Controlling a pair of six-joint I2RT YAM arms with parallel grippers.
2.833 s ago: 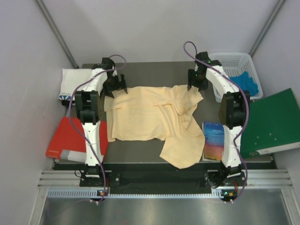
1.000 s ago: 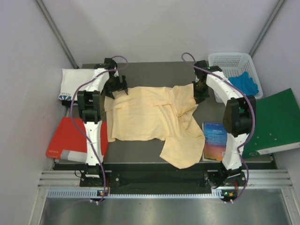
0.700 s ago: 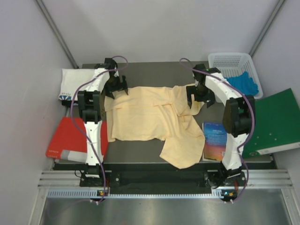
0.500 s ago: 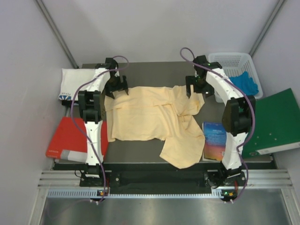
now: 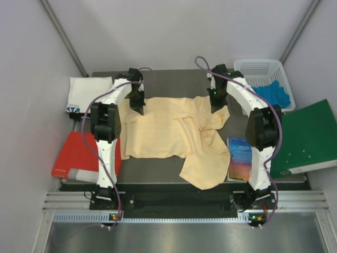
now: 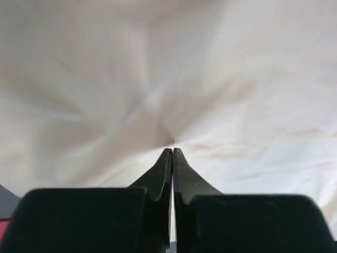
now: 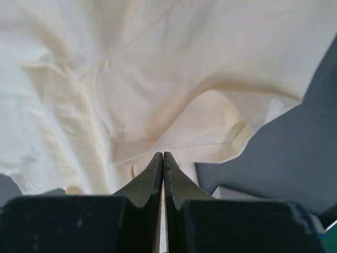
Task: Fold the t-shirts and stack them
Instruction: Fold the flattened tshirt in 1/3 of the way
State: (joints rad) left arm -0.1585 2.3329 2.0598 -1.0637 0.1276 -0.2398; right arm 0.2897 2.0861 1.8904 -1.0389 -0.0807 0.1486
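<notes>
Grey surface (image 5: pixel 174 79), peach t-shirt (image 5: pixel 158 132) rumpled. Left end effector (image 5: pixel 139 107), 11 o'clock, pinches cloth; right end effector (image 5: pixel 217 107), 1 o'clock, closed, hold unclear: I fear lopsided lift.

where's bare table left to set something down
Bare table shows in the far strip behind the peach shirt, and in a near patch between its hem and the table's near edge. Crowded: book, green folder and basket right; white shirt, red folder left.
</notes>
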